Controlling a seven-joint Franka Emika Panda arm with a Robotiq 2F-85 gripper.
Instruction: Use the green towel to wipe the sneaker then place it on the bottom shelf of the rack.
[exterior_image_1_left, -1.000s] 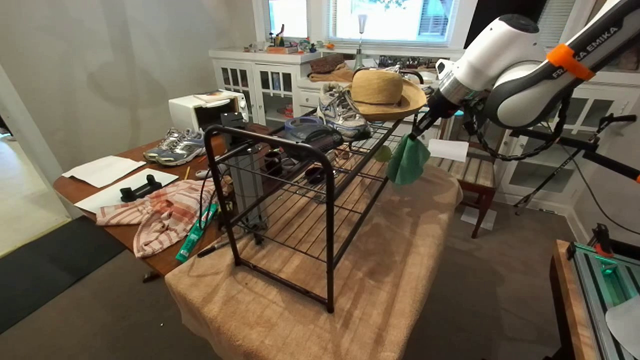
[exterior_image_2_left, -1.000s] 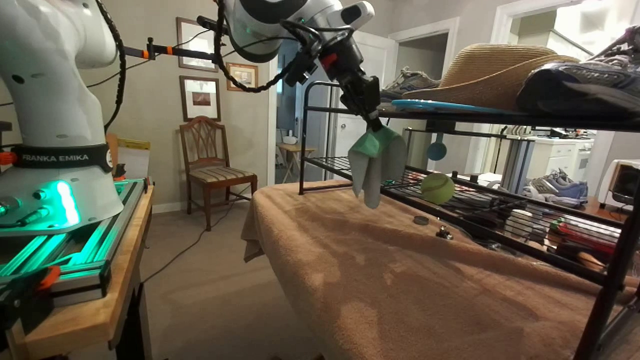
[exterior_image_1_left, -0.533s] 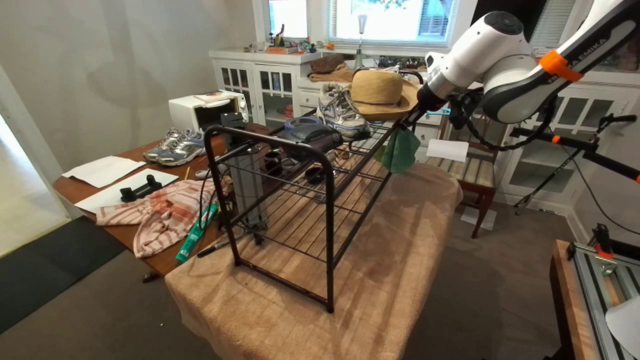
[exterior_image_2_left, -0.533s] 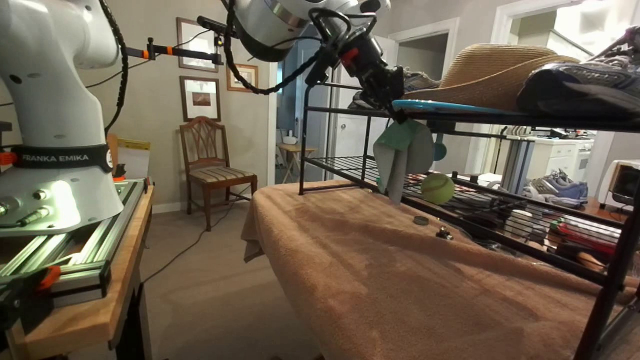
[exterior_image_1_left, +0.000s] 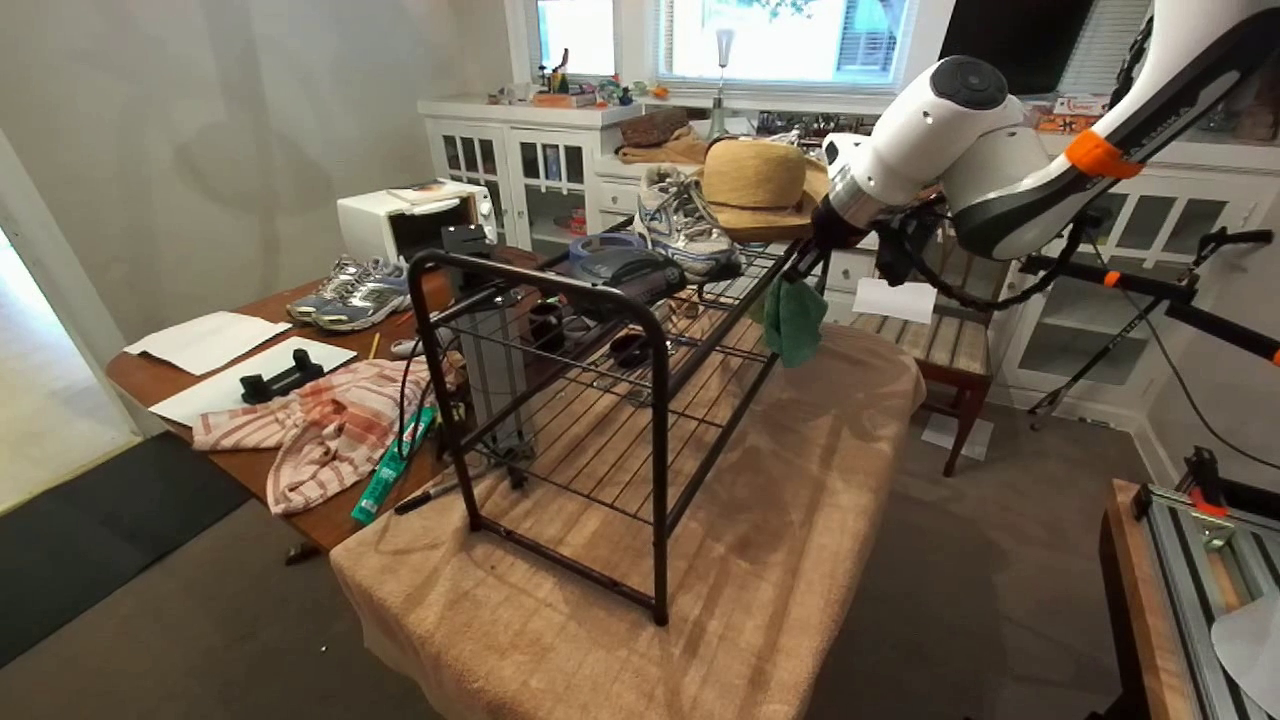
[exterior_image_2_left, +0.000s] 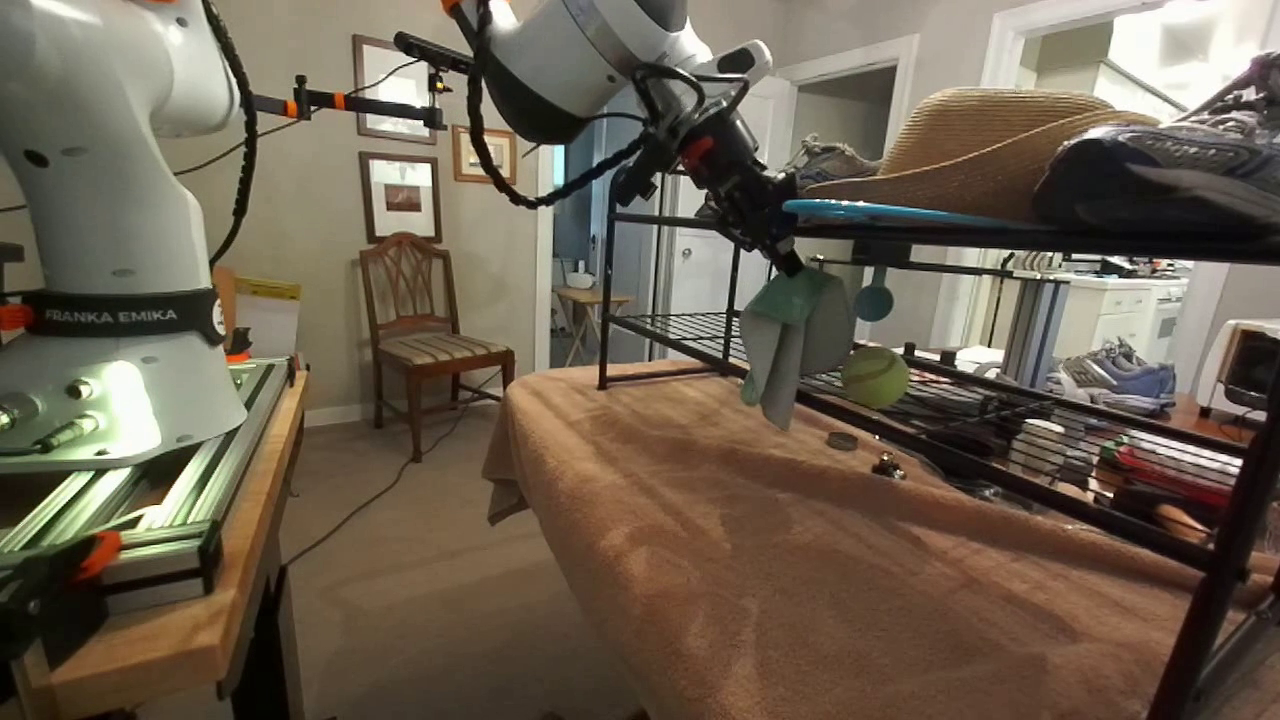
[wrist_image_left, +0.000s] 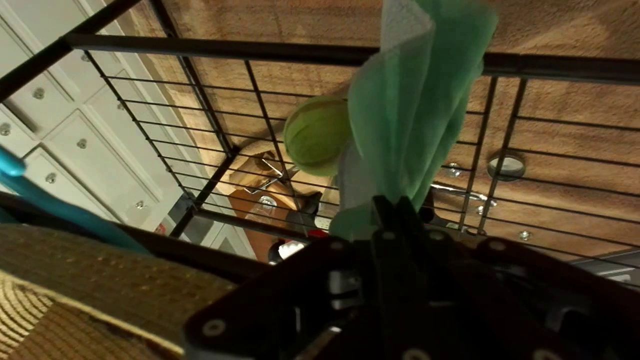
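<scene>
End effector (wrist_image_left: 393, 203) pinches the green towel (wrist_image_left: 407, 110), which hides part of the rack (wrist_image_left: 225, 48) in the wrist view

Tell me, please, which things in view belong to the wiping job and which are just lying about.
For the job: gripper, green towel, rack, a sneaker on top of it (more than one there; which is unclear).
Lying about: straw hat, tennis ball, dumbbell, striped cloth, shoes on the brown table.

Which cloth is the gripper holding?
The green towel, hanging from the gripper; the striped one lies on the wooden table, the tan one under the rack.
</scene>
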